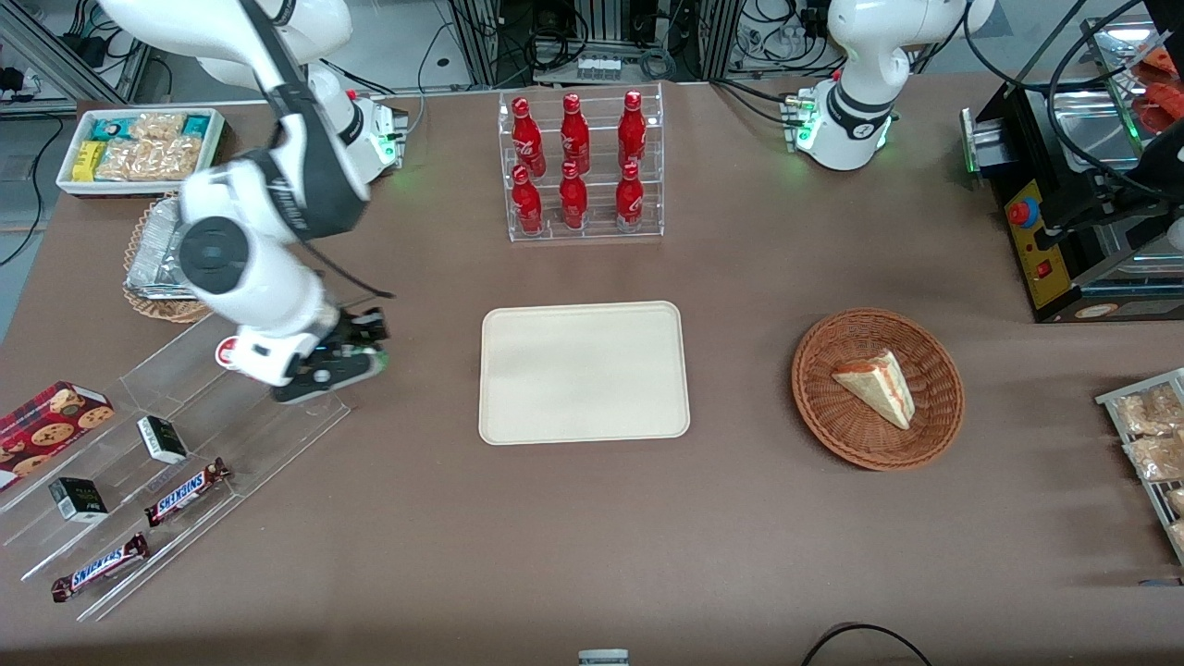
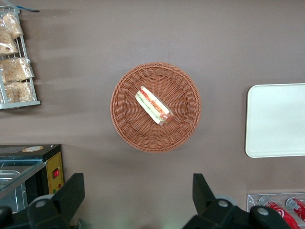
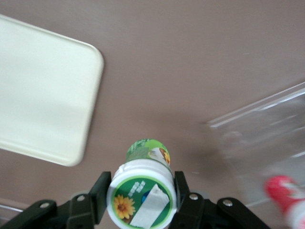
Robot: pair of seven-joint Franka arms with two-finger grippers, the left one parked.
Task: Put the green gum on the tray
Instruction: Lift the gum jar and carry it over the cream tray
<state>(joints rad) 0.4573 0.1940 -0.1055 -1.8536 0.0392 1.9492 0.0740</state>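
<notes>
1. You are in the carrying step: your gripper (image 3: pixel 141 200) is clenched on the green gum (image 3: pixel 144 183), one finger on each side of its white lid, and the bottle hangs clear of the brown table (image 1: pixel 740 518).
2. In the front view the gripper (image 1: pixel 356 359) hovers at the edge of the clear stepped rack (image 1: pixel 185 444), toward the working arm's end of the table, and the gum shows there only as a sliver of green at the fingertips.
3. The tray (image 1: pixel 584 372) lies flat and bare near the middle of the table, a short way off from the gripper; nothing stands between the two.
4. Your next move, as I judge it, is to carry the bottle sideways over the tray's low rim, lower it until its base meets the tray, and only then let go. Keep it upright, since a narrow bottle like this would probably tip if dropped.
5. The red bottle (image 3: pixel 286 195) sits in the rack close by; steer away from it as you leave.
6. Readable writing: the two chocolate bars (image 1: pixel 188 491) in the rack say SNICKERS. The gum's lid carries a yellow flower mark, but no words can be made out on it.
</notes>
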